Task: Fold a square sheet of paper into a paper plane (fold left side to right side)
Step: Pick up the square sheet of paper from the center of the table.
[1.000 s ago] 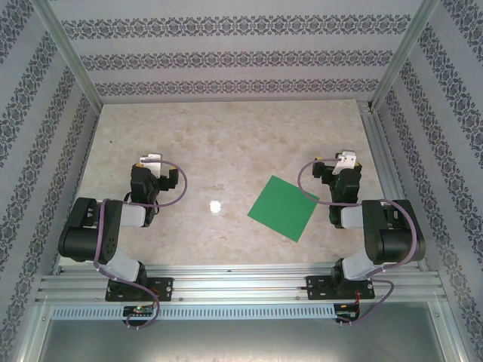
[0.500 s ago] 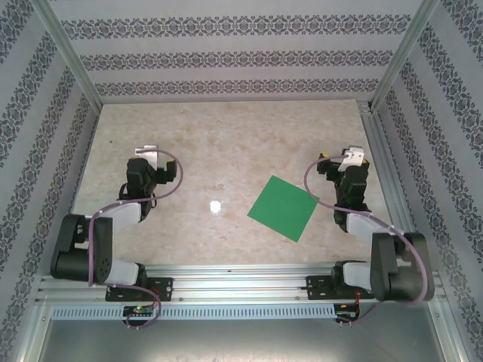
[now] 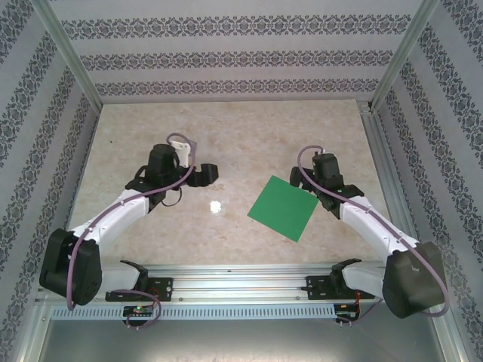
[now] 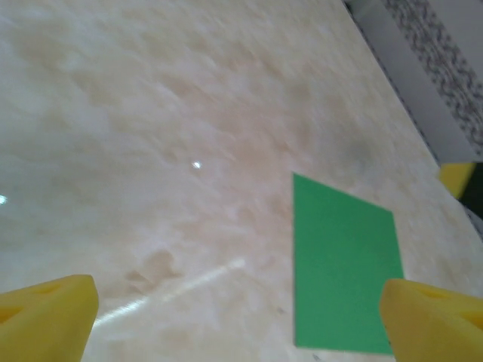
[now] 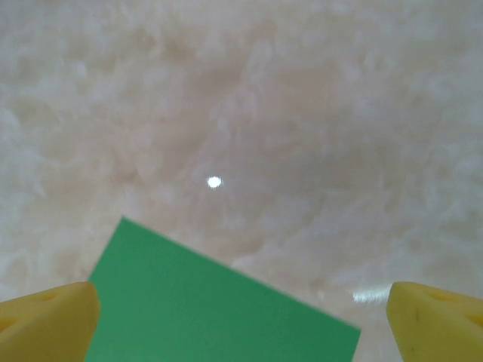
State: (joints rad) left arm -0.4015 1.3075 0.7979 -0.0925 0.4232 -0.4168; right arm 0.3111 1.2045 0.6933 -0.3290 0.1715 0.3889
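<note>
1. Square sheet of paper [image 3: 283,208] lies flat and unfolded, right of table [image 3: 226,136] centre.
2. Left gripper [image 3: 205,174] is wide and empty, apart from the sheet. Right gripper [image 3: 302,179] is wide and empty, near its far corner.
3. Risk: the thin sheet slides on the slick top, so the pinch misses and the crease skews.

Both arms stretch forward over the desk and lean inward toward each other; the left claw [image 3: 205,175] points right, its jaws spread wide, yellow fingertips [image 4: 47,315] far apart; the right claw [image 3: 300,179] points left, likewise gaping, its fingertips [image 5: 45,317] set wide.
</note>
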